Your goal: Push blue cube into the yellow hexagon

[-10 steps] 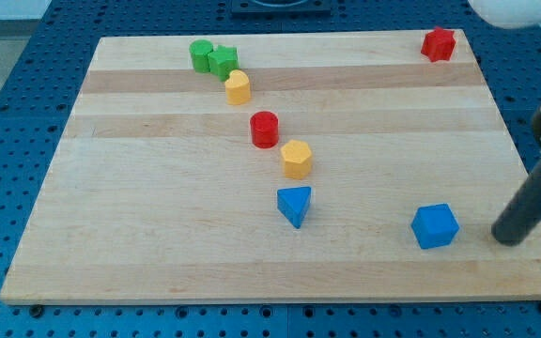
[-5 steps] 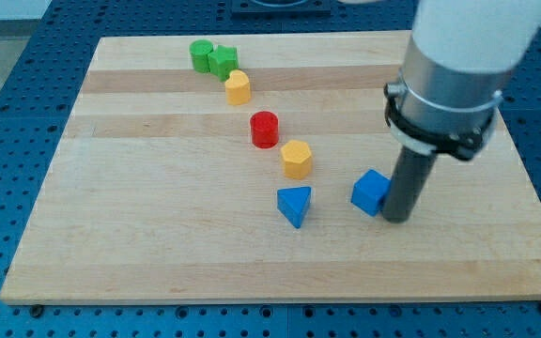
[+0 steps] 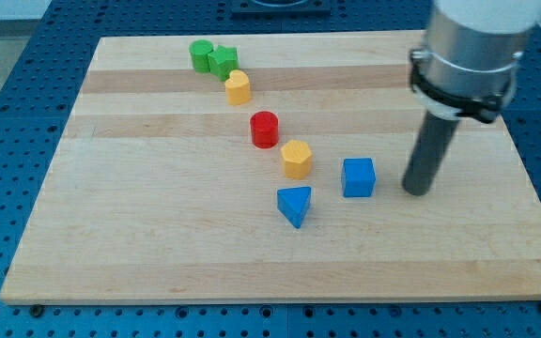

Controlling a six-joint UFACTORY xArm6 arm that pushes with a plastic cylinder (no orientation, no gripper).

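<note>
The blue cube [image 3: 358,177] sits on the wooden board right of centre. The yellow hexagon [image 3: 296,159] stands a short gap to its left and slightly higher in the view; the two do not touch. My tip [image 3: 417,192] rests on the board to the right of the blue cube, with a clear gap between them. The rod rises from it towards the view's top right.
A blue triangular block [image 3: 294,205] lies just below the yellow hexagon. A red cylinder [image 3: 265,129] is up-left of the hexagon. Another yellow block [image 3: 238,87] and two green blocks [image 3: 212,58] sit near the top left. The board's edge [image 3: 280,299] runs along the bottom.
The blue cube has been pushed left and up from the lower right to near the yellow hexagon. My tip followed it, then drew back to the right, off the cube.
</note>
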